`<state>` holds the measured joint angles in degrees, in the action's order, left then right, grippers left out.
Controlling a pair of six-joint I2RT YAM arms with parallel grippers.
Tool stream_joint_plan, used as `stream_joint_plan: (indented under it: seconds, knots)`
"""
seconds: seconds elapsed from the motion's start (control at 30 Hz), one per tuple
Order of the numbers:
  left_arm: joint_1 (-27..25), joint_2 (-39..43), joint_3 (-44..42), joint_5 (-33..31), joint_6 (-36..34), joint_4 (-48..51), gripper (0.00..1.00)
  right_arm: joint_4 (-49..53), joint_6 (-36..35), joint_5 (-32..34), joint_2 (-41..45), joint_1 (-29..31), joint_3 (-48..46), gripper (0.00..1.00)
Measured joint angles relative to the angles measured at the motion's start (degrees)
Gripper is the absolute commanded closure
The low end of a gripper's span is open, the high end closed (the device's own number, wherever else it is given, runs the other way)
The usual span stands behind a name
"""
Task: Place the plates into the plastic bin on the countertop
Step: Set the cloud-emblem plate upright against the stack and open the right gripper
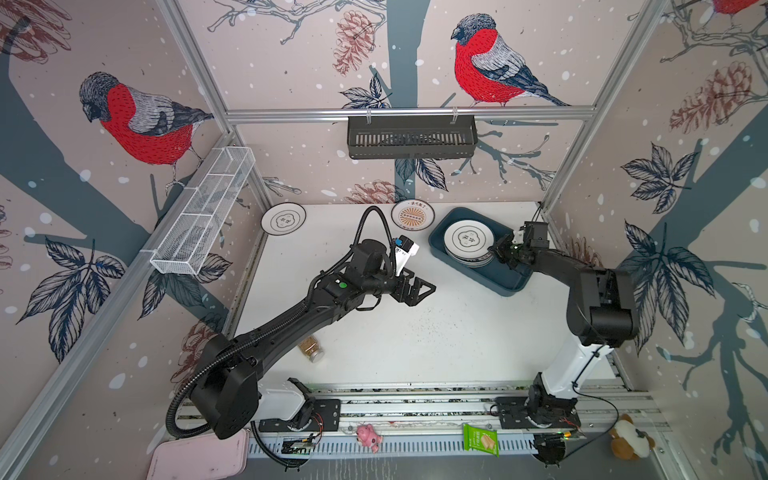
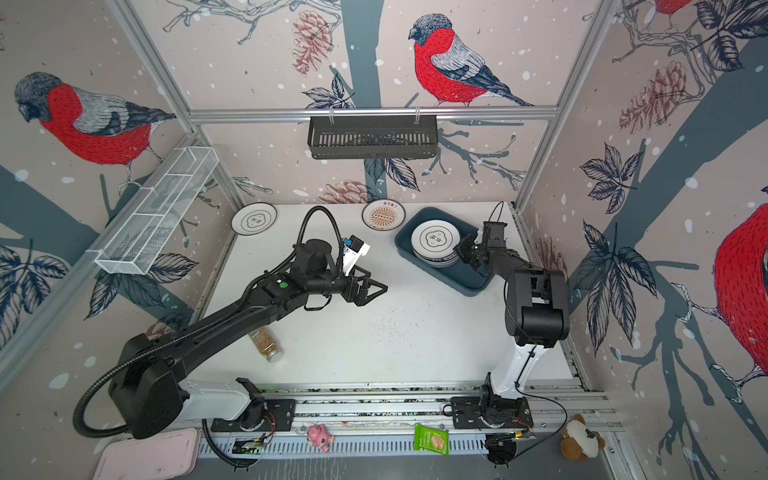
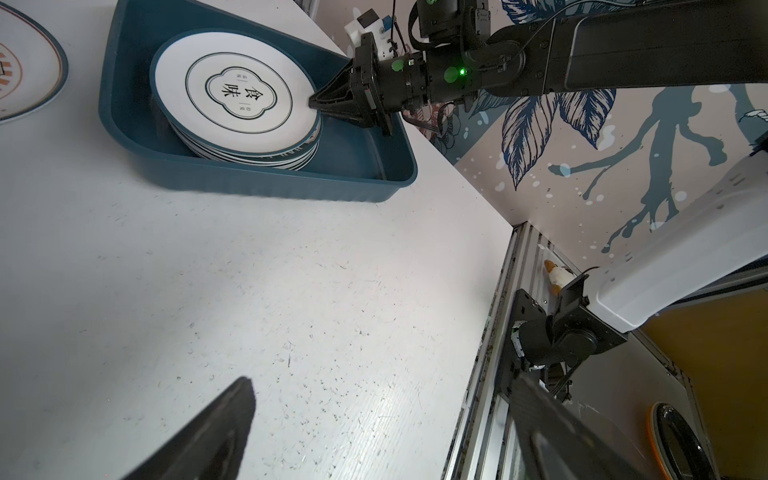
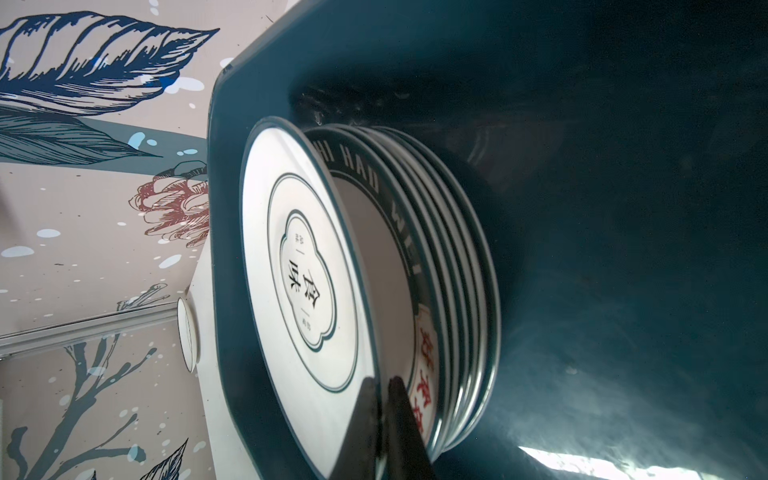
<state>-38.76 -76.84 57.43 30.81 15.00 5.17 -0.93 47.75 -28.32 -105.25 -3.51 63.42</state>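
Observation:
The teal plastic bin (image 1: 510,279) (image 3: 270,188) sits at the back right of the white countertop (image 1: 415,340). It holds a stack of several plates (image 4: 457,270). The top plate (image 1: 468,239) (image 3: 237,93) (image 4: 307,274) has a cloud-outline centre and tilts up off the stack. My right gripper (image 1: 496,249) (image 4: 382,384) is shut on its rim. My left gripper (image 1: 424,291) (image 3: 382,415) hangs open over the bare middle, holding nothing. A cloud-centre plate (image 1: 283,218) and an orange sunburst plate (image 1: 412,215) lie by the back wall.
A small jar (image 1: 312,349) lies on the countertop under the left arm. A black slotted basket (image 1: 411,137) hangs on the back rail and a white wire rack (image 1: 203,212) on the left. A pink tray (image 1: 199,457), a green packet (image 1: 481,440) and toys lie along the front.

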Motion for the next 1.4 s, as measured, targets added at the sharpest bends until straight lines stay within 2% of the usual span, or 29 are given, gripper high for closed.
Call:
stream_joint_plan:
  seconds: [0.53,1.07,1.4]
  knots:
    - [-0.2,-0.1,1.0,-1.2,-0.4,0.3,0.04,-1.4,0.1,0.1,-0.7,-0.3,-0.7,0.92]
    - [-0.4,-0.2,1.1,-1.3,-0.4,0.5,0.04,-1.4,-0.2,1.6,0.2,-0.3,-1.0,0.73]
    - [-0.4,-0.8,1.6,-1.5,-0.8,1.9,0.04,1.8,-2.6,4.9,0.9,0.1,0.4,0.66]
